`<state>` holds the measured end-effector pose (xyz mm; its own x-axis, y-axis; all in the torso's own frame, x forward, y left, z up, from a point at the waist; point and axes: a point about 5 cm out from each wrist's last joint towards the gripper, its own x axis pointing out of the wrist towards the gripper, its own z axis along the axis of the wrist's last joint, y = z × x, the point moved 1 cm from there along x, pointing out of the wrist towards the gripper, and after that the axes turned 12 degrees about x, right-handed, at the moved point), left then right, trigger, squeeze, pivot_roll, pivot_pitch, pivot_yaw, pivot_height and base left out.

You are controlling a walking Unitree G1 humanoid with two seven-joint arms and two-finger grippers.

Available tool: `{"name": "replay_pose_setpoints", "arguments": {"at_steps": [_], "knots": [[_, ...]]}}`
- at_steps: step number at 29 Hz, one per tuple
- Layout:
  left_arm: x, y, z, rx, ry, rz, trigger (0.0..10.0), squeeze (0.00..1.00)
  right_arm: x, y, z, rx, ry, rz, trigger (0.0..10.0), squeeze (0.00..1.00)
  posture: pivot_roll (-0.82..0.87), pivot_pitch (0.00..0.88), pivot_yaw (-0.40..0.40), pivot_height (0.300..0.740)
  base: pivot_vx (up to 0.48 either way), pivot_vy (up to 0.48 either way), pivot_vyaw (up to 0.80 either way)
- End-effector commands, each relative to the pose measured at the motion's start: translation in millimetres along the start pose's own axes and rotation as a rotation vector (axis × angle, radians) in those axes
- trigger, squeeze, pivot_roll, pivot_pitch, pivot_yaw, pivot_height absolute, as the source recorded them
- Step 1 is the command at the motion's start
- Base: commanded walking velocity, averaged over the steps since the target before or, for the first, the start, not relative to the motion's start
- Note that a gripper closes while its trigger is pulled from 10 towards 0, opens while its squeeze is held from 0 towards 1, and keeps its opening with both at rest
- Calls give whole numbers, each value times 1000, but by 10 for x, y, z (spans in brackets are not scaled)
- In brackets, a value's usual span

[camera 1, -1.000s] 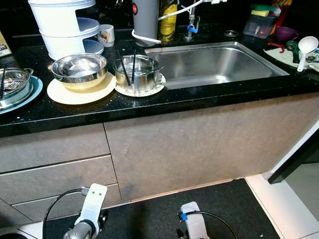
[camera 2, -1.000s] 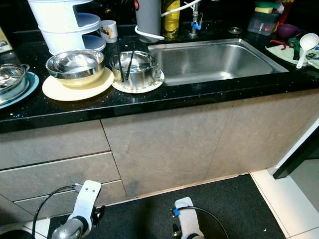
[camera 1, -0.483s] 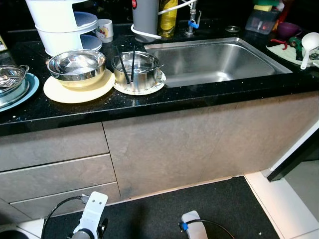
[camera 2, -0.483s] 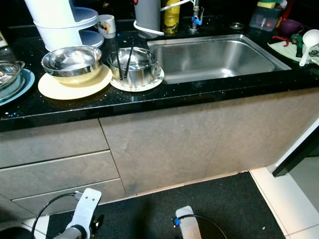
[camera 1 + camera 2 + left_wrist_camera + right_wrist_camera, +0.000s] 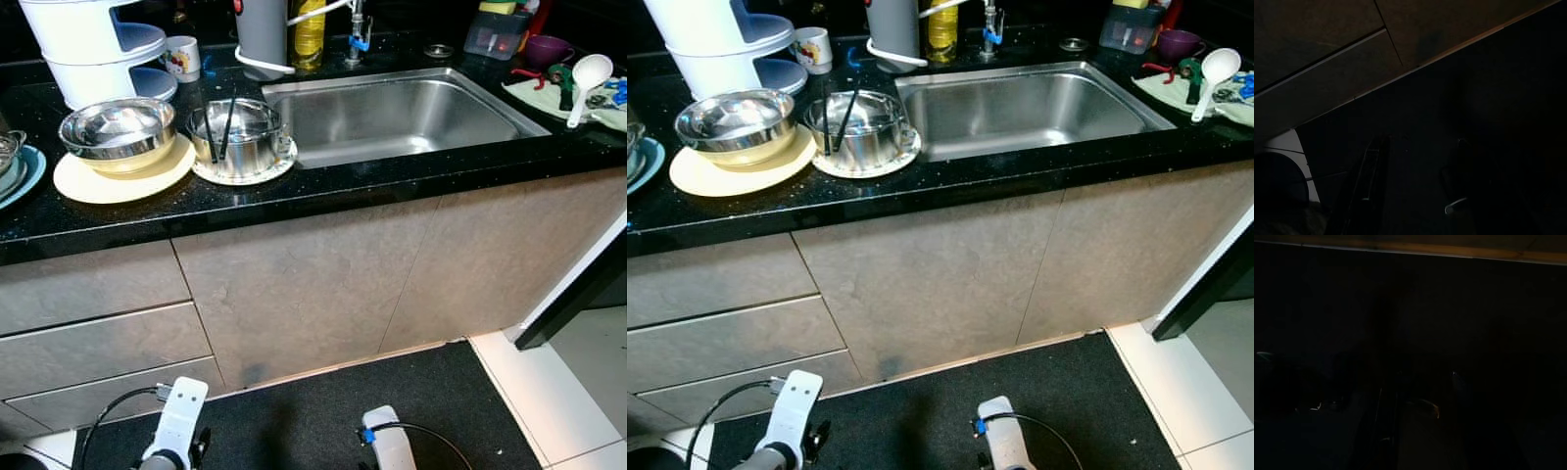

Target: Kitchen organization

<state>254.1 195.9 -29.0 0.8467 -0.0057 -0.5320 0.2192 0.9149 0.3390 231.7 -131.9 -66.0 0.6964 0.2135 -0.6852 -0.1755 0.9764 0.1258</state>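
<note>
1. Over the last second the whole view slid: the worktop [image 5: 323, 191] and sink [image 5: 392, 117] sat further left, so the camera had moved rightward, not the dishes.
2. The bowl [image 5: 118, 132] on its yellow plate [image 5: 118, 176] and the pot [image 5: 238, 137] with chopsticks [image 5: 225, 122] stood just left of the sink, untouched.
3. Both arms hung low by the dark mat [image 5: 323, 411]; whether the left gripper [image 5: 1415, 196] or right gripper [image 5: 1415, 401] had its fingers open could not be told.
4. Organizing had likely not begun.

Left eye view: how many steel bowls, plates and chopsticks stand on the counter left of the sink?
Steel bowls: 3, one cut off by the edge
Plates: 3
Chopsticks: 2
Total: 8
</note>
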Motion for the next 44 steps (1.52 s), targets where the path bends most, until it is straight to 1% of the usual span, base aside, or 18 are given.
{"name": "replay_pose_setpoints", "arguments": {"at_steps": [1, 3, 4, 8, 9, 10, 11, 12, 16, 18, 20, 22, 24, 30, 36, 40, 42, 44], "knots": [[-37, -10, -116, 0, 27, 9, 10000, 0, -13, 20, -82, 3, 27, 6, 10000, 0, -35, 193, -14, 740, 0, 0, 0], [-40, -14, -123, 12, 22, 12, 10000, 0, -14, 17, -89, -1, 29, 3, 10000, 0, -36, 193, -12, 740, 0, 0, 0], [-56, -50, -165, 35, 24, 0, 10000, 0, -25, -8, -113, 8, 21, -31, 10000, 0, -41, 194, -4, 740, 0, 0, 0], [-73, -77, -217, 41, 39, -12, 10000, 0, -36, -27, -134, 34, 11, -61, 10000, 0, -45, 189, -5, 740, 0, 0, 0], [-97, -87, -300, 22, 70, -19, 10000, 0, -36, -31, -112, 73, -15, -75, 10000, 0, -43, 187, -12, 740, 0, 0, 0], [-97, -87, -300, 22, 70, -19, 10000, 0, -36, -31, -112, 73, -15, -75, 10000, 0, -43, 187, -12, 740, 0, 0, 0], [-128, -118, -407, -12, 114, -30, 10000, 0, -35, -31, -77, 100, -46, -78, 10000, 0, -33, 187, -26, 740, 0, 0, 0], [-150, -135, -451, 5, 120, -35, 10000, 0, -31, -17, -64, 105, -53, -69, 10000, 0, -22, 186, -40, 740, 0, 0, 0], [-182, -166, -479, 29, 105, -19, 10000, 0, -35, -34, -56, 108, -56, -53, 10000, 0, -3, 172, -42, 740, 0, 0, 0], [-197, -174, -475, -4, 87, 32, 10000, 0, -39, -103, -23, 146, -72, -76, 10000, 0, 0, 176, -47, 740, 0, 0, 0], [-202, -194, -476, -5, 81, 32, 10000, 0, -46, -140, -27, 177, -74, -95, 10000, 0, -11, 153, -40, 740, 0, 0, 0], [-202, -206, -471, -10, 76, 36, 10000, 0, -52, -162, -29, 189, -78, -108, 10000, 0, -15, 154, -37, 740, 0, 0, 0], [-193, -242, -483, -39, 95, 34, 10000, 0, -67, -204, -53, 239, -82, -137, 10000, 0, -24, 150, -40, 740, 0, 0, 0], [-166, -298, -436, -20, 85, 32, 10000, 0, -103, -245, -174, 204, -38, -174, 10000, 0, -40, 148, -35, 740, 0, 0, 0], [-132, -436, -362, -42, 64, -10, 10000, 0, -136, -291, -223, 220, -44, -179, 10000, 0, -55, 123, -22, 740, 0, 0, 0], [-154, -488, -393, -31, 75, -3, 10000, 0, -151, -283, -286, 207, -20, -176, 10000, 0, -57, 102, -21, 740, 0, 0, 0], [-175, -490, -435, -67, 95, 29, 10000, 0, -153, -273, -302, 182, -10, -167, 10000, 0, -56, 90, -23, 740, 0, 0, 0], [-191, -497, -465, -78, 104, 37, 10000, 0, -157, -259, -329, 164, 3, -161, 10000, 0, -59, 75, -30, 740, 0, 0, 0]]}}
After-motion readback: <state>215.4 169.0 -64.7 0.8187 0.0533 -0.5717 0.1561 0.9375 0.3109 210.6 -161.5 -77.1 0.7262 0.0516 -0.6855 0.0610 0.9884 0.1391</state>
